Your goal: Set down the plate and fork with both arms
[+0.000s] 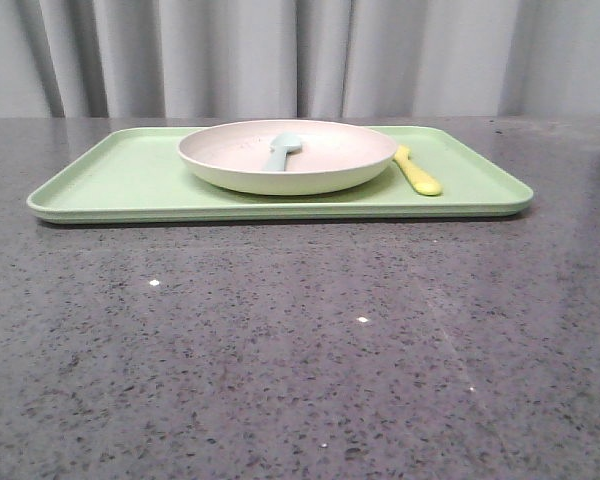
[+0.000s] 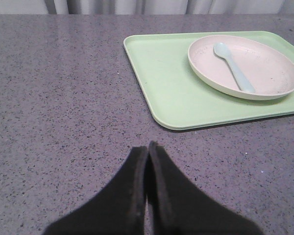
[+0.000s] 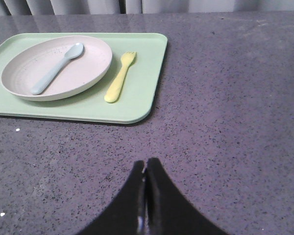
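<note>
The cream plate (image 1: pixel 330 155) sits on the light-green tray (image 1: pixel 120 175) at the far middle of the table, with a pale blue spoon (image 1: pixel 283 150) lying in it. The yellow fork (image 1: pixel 417 171) lies on the tray just right of the plate. In the left wrist view the plate (image 2: pixel 269 68) and tray (image 2: pixel 171 83) show, the fork hidden but for a sliver. The right wrist view shows the plate (image 3: pixel 83 73), the fork (image 3: pixel 120 77) and the tray (image 3: pixel 142 88). My left gripper (image 2: pixel 148 147) and right gripper (image 3: pixel 145 163) are shut and empty over bare table, well short of the tray. Neither shows in the front view.
The table is dark speckled stone (image 1: pixel 300 350). A grey curtain (image 1: pixel 300 55) hangs behind the tray. The spoon also shows in the left wrist view (image 2: pixel 232 66) and the right wrist view (image 3: pixel 56 68).
</note>
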Available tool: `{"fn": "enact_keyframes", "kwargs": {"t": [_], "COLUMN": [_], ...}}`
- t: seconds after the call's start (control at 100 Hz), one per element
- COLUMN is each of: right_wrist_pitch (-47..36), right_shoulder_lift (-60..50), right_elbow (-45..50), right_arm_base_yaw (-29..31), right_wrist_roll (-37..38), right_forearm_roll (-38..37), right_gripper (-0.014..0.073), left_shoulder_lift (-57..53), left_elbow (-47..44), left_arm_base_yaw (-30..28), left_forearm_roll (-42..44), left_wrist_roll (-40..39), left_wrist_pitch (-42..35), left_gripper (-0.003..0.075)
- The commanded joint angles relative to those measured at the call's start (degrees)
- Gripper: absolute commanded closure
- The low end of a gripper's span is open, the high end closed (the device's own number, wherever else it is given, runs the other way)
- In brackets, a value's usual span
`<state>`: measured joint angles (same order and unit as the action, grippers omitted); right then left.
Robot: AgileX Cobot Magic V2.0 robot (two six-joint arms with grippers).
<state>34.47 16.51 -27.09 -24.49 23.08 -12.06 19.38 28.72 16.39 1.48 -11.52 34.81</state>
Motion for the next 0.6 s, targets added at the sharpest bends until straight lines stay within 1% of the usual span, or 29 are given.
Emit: {"fn": "enact_keyframes", "kwargs": {"t": [0.0,0.17,0.59], "right_wrist_pitch": [-4.55,-4.00,-3.98], "right_shoulder_lift": [-1.09,-1.23,-1.23], "right_elbow": [-1.05,-1.05,-1.05], "right_arm_base_yaw": [0.12,0.12,0.12], "right_wrist_roll": [-0.72,-0.72,-0.72], "right_forearm_roll": [-1.58,-1.58,-1.58], "right_gripper": [0.0662,0.0662,0.0662], "left_shoulder_lift": [-0.22,-0.32,-0.32], "left_elbow": [1.18,0.83,0.83], "left_arm_base_yaw": [0.27,0.27,0.27], "left_forearm_roll": [0.13,-0.50,-0.50], "left_wrist_roll": [-0.68,-0.68,-0.68], "left_wrist_pitch": [-4.72,-3.58,-3.58], "left_gripper": [0.0741,0.0741,0.0741]}}
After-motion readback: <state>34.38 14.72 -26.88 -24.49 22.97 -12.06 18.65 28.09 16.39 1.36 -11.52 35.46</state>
